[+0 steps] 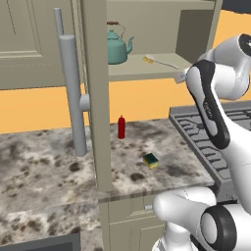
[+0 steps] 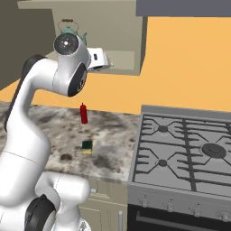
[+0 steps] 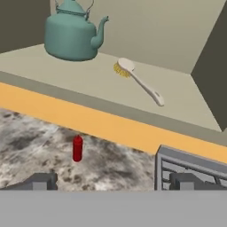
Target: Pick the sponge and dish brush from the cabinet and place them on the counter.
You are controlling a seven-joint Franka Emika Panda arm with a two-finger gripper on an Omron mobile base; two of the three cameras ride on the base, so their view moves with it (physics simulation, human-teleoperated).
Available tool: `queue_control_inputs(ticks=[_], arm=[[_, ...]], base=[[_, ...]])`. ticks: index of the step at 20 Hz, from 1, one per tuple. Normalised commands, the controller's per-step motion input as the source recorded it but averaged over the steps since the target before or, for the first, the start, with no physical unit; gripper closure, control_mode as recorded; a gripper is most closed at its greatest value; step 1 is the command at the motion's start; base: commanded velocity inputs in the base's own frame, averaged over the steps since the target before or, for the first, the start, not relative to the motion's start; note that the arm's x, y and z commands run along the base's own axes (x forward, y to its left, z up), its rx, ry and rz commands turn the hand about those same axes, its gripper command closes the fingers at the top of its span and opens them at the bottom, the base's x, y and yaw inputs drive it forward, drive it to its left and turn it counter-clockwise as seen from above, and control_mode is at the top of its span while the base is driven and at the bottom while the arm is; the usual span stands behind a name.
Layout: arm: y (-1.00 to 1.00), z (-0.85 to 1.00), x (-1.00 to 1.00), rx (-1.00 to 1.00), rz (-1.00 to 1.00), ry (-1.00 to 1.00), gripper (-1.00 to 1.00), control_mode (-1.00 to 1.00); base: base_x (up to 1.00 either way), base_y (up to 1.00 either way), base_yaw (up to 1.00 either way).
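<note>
Your arm is raised, hand level with the cabinet shelf. Surface carries the sponge, near a red bottle. Brush lies on the shelf beside the kettle. Pincer is spread, holding nothing.

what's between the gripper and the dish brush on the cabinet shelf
Nothing visible. The dish brush lies in the open on the cabinet shelf, ahead of the gripper; the teal kettle stands off to one side.
</note>
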Motion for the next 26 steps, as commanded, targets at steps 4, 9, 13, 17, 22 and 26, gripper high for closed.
queue_control_inputs(ticks=[4,9,13,17,22,26], arm=[[0.00,0.03,0.23,0.00,-0.01,-0.13,-1.00,-1.00],[0.00,0.17,0.28,0.01,-0.02,-0.06,-1.00,-1.00],[0.00,0.21,0.38,0.03,-0.02,0.00,-1.00,-1.00],[0.00,0.19,0.37,0.00,0.00,0.02,-1.00,-1.00],[0.00,0.03,0.33,0.00,0.00,0.00,-1.00,-1.00],[0.00,0.00,0.25,0.00,0.00,0.00,-1.00,-1.00]], base=[[0.00,0.00,0.00],[0.00,0.00,0.00],[0.00,0.00,0.00],[0.00,0.00,0.00],[0.00,0.00,0.00],[0.00,0.00,0.00]])
